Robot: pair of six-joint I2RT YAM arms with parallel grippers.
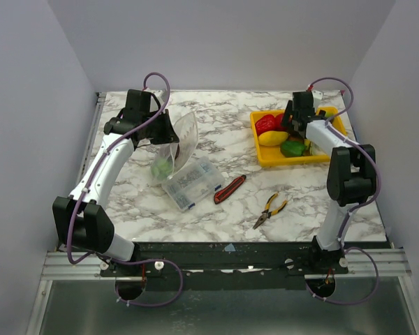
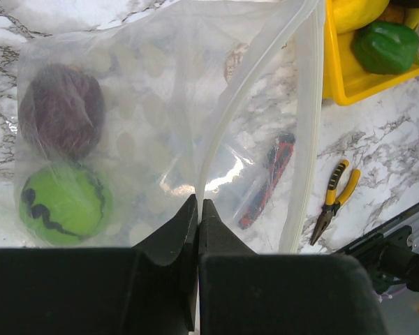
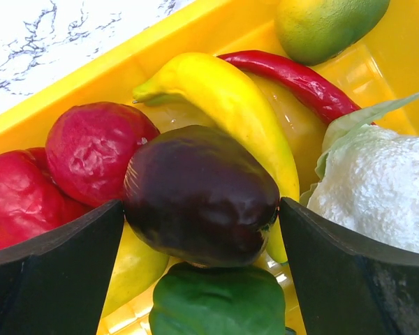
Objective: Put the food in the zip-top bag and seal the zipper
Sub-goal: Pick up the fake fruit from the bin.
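Observation:
My left gripper (image 2: pixel 198 204) is shut on the zipper (image 2: pixel 230 112) strip at the mouth of the clear zip-top bag (image 2: pixel 153 105), holding the bag up at the table's left (image 1: pixel 181 136). Inside the bag lie a dark maroon piece (image 2: pixel 61 110) and a green ball (image 2: pixel 65 204). My right gripper (image 3: pixel 201 204) is down in the yellow tray (image 3: pixel 91 91), open, its fingers close on either side of a dark maroon food piece (image 3: pixel 199 195). That piece lies beside a green piece (image 3: pixel 220 300), a yellow piece (image 3: pixel 223 98), red pieces (image 3: pixel 91 150) and the white cauliflower (image 3: pixel 380 185).
A clear compartment box (image 1: pixel 193 183) lies just below the bag. A red and black cutter (image 1: pixel 229 189) and yellow-handled pliers (image 1: pixel 269 210) lie in the middle of the marble table. The yellow tray (image 1: pixel 265 159) stands at the back right. White walls close in three sides.

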